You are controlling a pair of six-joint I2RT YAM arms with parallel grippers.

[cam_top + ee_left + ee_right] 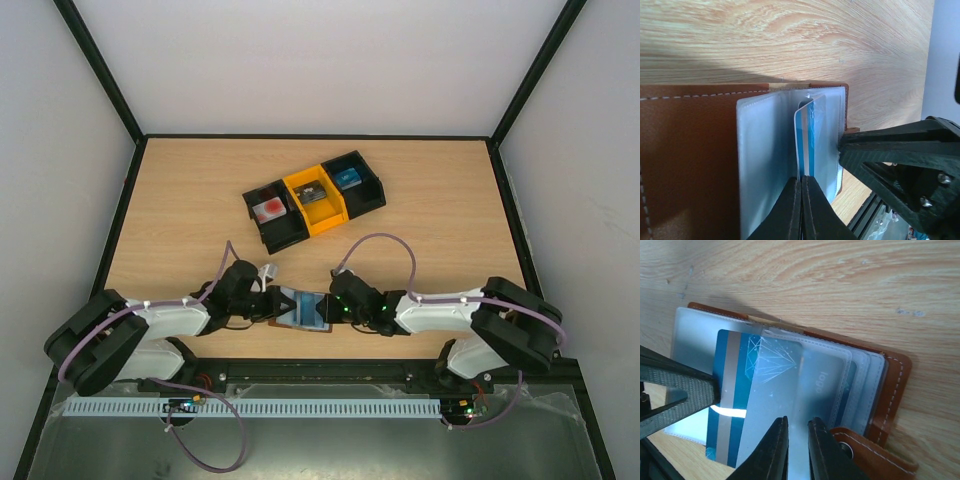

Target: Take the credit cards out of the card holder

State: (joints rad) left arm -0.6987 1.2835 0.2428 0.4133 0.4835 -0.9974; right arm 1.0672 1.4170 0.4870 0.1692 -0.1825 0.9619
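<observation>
— Left wrist view: what's nearest?
— Left gripper [801,200] clamped on the blue card [807,145], which sits partly out of its sleeve.
— Right gripper [799,440]?
— Narrow, closing over a clear sleeve of the card holder [895,375] at the middle of the table's [440,210] near edge. Bins [315,200] lie beyond.

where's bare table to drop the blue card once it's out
Bare wood left of the bins, out to the left edge of the table, and right of them to its right edge. Crowded at the near middle: left gripper pinches the blue card, right gripper is at the card holder.
</observation>
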